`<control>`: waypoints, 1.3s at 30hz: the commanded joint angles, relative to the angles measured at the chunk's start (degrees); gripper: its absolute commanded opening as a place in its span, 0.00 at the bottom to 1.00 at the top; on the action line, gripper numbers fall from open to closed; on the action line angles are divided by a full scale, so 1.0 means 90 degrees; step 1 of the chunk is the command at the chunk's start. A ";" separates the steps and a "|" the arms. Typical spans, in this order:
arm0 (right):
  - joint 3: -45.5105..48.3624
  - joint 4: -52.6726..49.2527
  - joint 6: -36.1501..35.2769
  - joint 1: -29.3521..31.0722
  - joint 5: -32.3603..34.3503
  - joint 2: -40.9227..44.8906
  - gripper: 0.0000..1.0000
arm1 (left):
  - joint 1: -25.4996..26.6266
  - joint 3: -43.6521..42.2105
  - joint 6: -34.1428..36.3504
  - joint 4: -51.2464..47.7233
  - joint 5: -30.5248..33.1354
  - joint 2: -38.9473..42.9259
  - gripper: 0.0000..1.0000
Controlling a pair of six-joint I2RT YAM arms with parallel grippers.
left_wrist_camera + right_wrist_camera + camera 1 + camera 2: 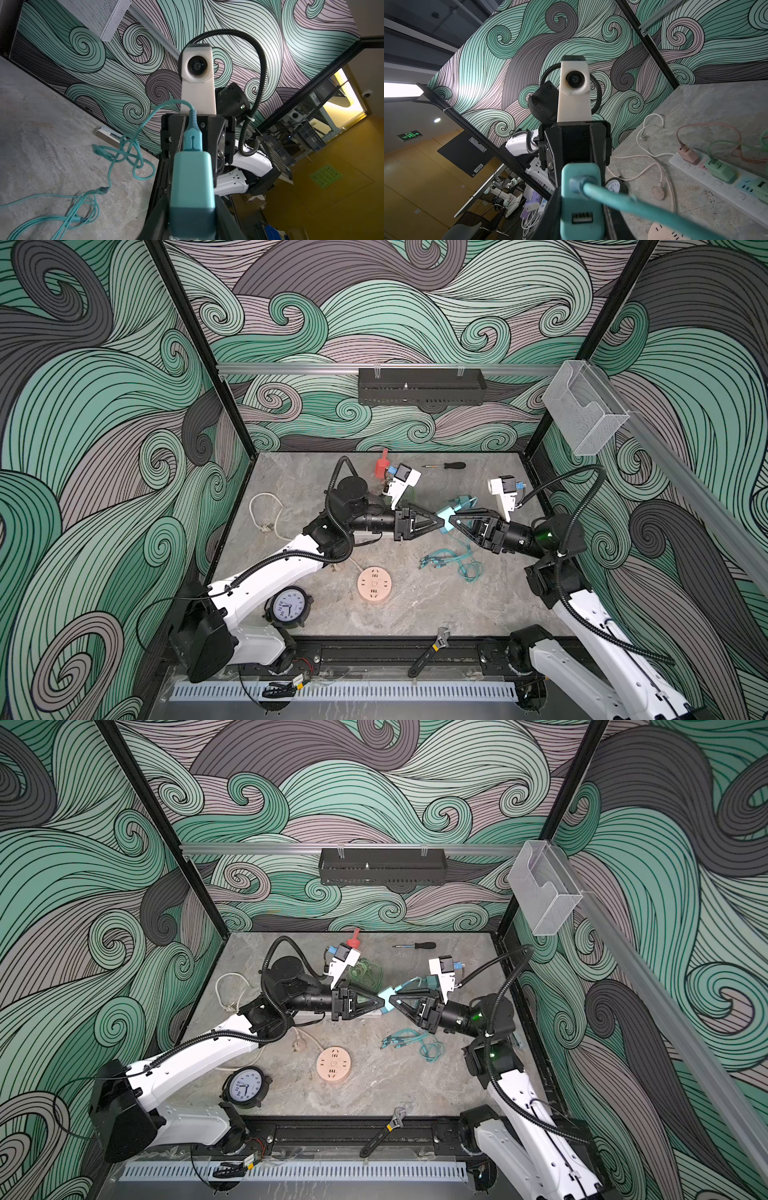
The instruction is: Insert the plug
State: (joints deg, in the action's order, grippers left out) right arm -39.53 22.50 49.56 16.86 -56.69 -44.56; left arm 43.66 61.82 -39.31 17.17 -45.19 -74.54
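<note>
Teal boxy plug (580,207) trails a looping cable (633,204).

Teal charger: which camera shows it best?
The left wrist view: the teal charger fills the centre, its body and plugged cable clear. The right wrist view shows only its port end, close up. In both top views it is small between the left gripper and right gripper.

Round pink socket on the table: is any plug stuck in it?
No, in a top view the round pink socket lies flat on the table with all its holes bare.
</note>
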 commanded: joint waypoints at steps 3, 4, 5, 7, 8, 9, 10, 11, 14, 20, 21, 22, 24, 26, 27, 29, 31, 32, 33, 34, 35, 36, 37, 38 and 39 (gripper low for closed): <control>-0.0505 -0.1637 -0.1588 0.0021 0.0471 0.0422 0.13 | -0.0158 -0.0233 0.0726 -0.1114 0.0777 0.0820 0.54; -0.0579 -0.1983 -0.1910 0.0021 0.0591 0.0470 0.12 | -0.0210 -0.0369 0.0777 -0.1271 0.0888 0.1002 0.55; -0.0653 -0.2318 -0.2177 0.0021 0.0675 0.0478 0.12 | -0.0255 -0.0511 0.0833 -0.1451 0.1019 0.1189 0.56; -0.0767 -0.2819 -0.2578 0.0037 0.0804 0.0441 0.11 | -0.0317 -0.0774 0.0960 -0.1857 0.1312 0.1565 0.58; -0.0788 -0.3043 -0.2765 0.0049 0.0904 0.0423 0.11 | -0.0317 -0.0919 0.1056 -0.2127 0.1531 0.1765 0.59; -0.0812 -0.3229 -0.2905 0.0065 0.1001 0.0397 0.10 | -0.0314 -0.1029 0.1125 -0.2397 0.1741 0.1954 0.60; -0.0830 -0.3427 -0.3056 0.0086 0.1105 0.0374 0.10 | -0.0325 -0.1184 0.1161 -0.2729 0.2031 0.2166 0.61; -0.0837 -0.3581 -0.3192 0.0124 0.1191 0.0348 0.09 | -0.0337 -0.1345 0.1181 -0.3071 0.2334 0.2367 0.62; -0.0814 -0.3856 -0.3623 0.0317 0.1499 0.0303 0.09 | -0.0331 -0.1925 0.1134 -0.3805 0.3142 0.2963 0.62; -0.0813 -0.4345 -0.4651 0.1113 0.2548 -0.0075 0.08 | -0.0333 -0.3088 0.0482 -0.4463 0.4021 0.3809 0.62; -0.0811 -0.4356 -0.4778 0.1224 0.2666 -0.0187 0.08 | -0.0339 -0.3202 0.0353 -0.4530 0.4177 0.3871 0.62; -0.0830 -0.4331 -0.4899 0.1343 0.2784 -0.0311 0.08 | -0.0326 -0.3333 0.0208 -0.4616 0.4399 0.3942 0.62; -0.0791 -0.4119 -0.5039 0.1491 0.2816 -0.0535 0.08 | -0.0331 -0.3551 -0.0010 -0.4698 0.4712 0.4031 0.61; -0.0735 -0.3840 -0.5161 0.1673 0.2817 -0.0832 0.08 | -0.0337 -0.3786 -0.0144 -0.4675 0.4897 0.4054 0.60; -0.0735 -0.3768 -0.5247 0.1769 0.2772 -0.0984 0.08 | -0.0334 -0.3870 -0.0193 -0.4641 0.4952 0.4023 0.59; -0.0725 -0.3605 -0.5422 0.1998 0.2756 -0.1350 0.08 | -0.0330 -0.4047 -0.0255 -0.4546 0.5020 0.3915 0.58; -0.0744 -0.3538 -0.5603 0.2194 0.2647 -0.1702 0.08 | -0.0331 -0.4156 -0.0333 -0.4443 0.5088 0.3781 0.56; -0.0749 -0.3462 -0.5677 0.2287 0.2599 -0.1864 0.08 | -0.0335 -0.4197 -0.0396 -0.4402 0.5125 0.3703 0.55; -0.0754 -0.3416 -0.5731 0.2356 0.2588 -0.2010 0.08 | -0.0338 -0.4229 -0.0484 -0.4383 0.5170 0.3650 0.54; -0.0753 -0.3369 -0.5789 0.2428 0.2588 -0.2158 0.08 | -0.0338 -0.4273 -0.0550 -0.4346 0.5187 0.3588 0.54; -0.0764 -0.3333 -0.5841 0.2478 0.2588 -0.2283 0.08 | -0.0332 -0.4328 -0.0581 -0.4274 0.5172 0.3541 0.53; -0.0788 -0.3315 -0.5883 0.2531 0.2588 -0.2382 0.08 | -0.0333 -0.4394 -0.0583 -0.4189 0.5140 0.3502 0.53; -0.0791 -0.3286 -0.5923 0.2576 0.2570 -0.2489 0.08 | -0.0332 -0.4473 -0.0572 -0.4066 0.5110 0.3458 0.53; -0.0791 -0.3239 -0.5958 0.2624 0.2555 -0.2571 0.08 | -0.0331 -0.4568 -0.0571 -0.3920 0.5095 0.3413 0.53; -0.0777 -0.3188 -0.5984 0.2662 0.2560 -0.2645 0.08 | -0.0334 -0.4642 -0.0574 -0.3796 0.5070 0.3375 0.52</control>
State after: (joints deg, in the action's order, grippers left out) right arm -45.93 -9.56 -1.69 39.94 -33.06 -67.75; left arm 40.95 20.97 -43.11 -20.23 -0.62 -43.38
